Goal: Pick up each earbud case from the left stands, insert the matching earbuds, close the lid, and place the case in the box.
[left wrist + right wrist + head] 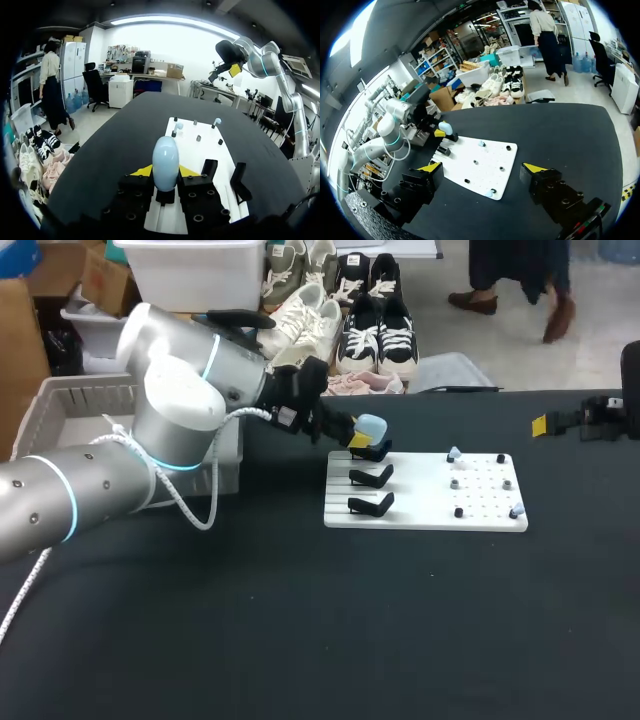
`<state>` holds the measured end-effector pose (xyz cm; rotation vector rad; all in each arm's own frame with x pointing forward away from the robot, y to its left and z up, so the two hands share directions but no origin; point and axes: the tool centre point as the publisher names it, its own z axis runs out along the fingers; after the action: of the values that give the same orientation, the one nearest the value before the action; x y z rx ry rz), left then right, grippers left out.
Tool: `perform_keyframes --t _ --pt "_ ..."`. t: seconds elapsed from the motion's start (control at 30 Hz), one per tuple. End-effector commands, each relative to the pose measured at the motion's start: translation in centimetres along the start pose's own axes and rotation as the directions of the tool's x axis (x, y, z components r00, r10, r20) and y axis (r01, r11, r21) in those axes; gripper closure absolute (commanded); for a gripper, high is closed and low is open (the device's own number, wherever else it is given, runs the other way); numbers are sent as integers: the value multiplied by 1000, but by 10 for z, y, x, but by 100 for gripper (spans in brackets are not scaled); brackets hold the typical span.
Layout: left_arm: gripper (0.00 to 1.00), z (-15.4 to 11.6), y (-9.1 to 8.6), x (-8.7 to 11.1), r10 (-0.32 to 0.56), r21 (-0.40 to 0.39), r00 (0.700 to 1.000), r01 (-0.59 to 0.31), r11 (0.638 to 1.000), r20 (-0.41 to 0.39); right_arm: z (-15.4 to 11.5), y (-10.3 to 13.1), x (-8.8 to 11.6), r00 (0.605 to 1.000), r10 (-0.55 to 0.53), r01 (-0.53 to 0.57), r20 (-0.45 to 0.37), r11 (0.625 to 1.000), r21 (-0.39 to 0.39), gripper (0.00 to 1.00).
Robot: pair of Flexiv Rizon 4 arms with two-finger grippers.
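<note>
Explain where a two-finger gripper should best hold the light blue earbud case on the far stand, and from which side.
I would pinch the earbud case across its lower flanks, coming in level from the board's left edge. It stands upright, egg-shaped, and the stand props it only underneath, leaving both flanks to the left gripper, now closed on them.

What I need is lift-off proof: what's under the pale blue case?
A black stand, directly under the pale blue case, on the white board. The left gripper hides whether they touch.

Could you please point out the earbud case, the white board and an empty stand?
earbud case (372,426), head view, rounded top.
white board (420,518), head view, bare near edge.
empty stand (372,503), head view, black arm.
</note>
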<state>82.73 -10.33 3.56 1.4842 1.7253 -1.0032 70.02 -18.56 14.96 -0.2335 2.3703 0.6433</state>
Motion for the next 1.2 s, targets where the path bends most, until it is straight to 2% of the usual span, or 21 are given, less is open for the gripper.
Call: perform_keyframes --t 0.03,0.27,0.43,0.63,0.83,1.2 --pt "100 -12 -15 -8 -4 -36 1000 4 999 3 0 -1 0 1000 -1 1 -1 1000 -2 0" --pt "100 -23 -23 -28 -44 -82 999 45 996 14 0 -1 0 1000 -1 1 -1 1000 -2 0" --pt "100 -27 -28 -46 -50 -89 998 53 995 29 28 10 -12 998 -60 58 -29 996 -71 0" --pt "100 -28 -35 -63 -49 -104 997 55 993 57 57 29 -22 991 -116 109 -59 988 -113 0" --pt "100 -23 -42 -71 -37 -143 998 44 989 51 75 50 -29 981 -178 164 -74 973 -162 0" --pt "100 -16 -63 -78 16 -134 999 -9 991 49 98 73 -39 962 -244 216 -120 954 -206 0"
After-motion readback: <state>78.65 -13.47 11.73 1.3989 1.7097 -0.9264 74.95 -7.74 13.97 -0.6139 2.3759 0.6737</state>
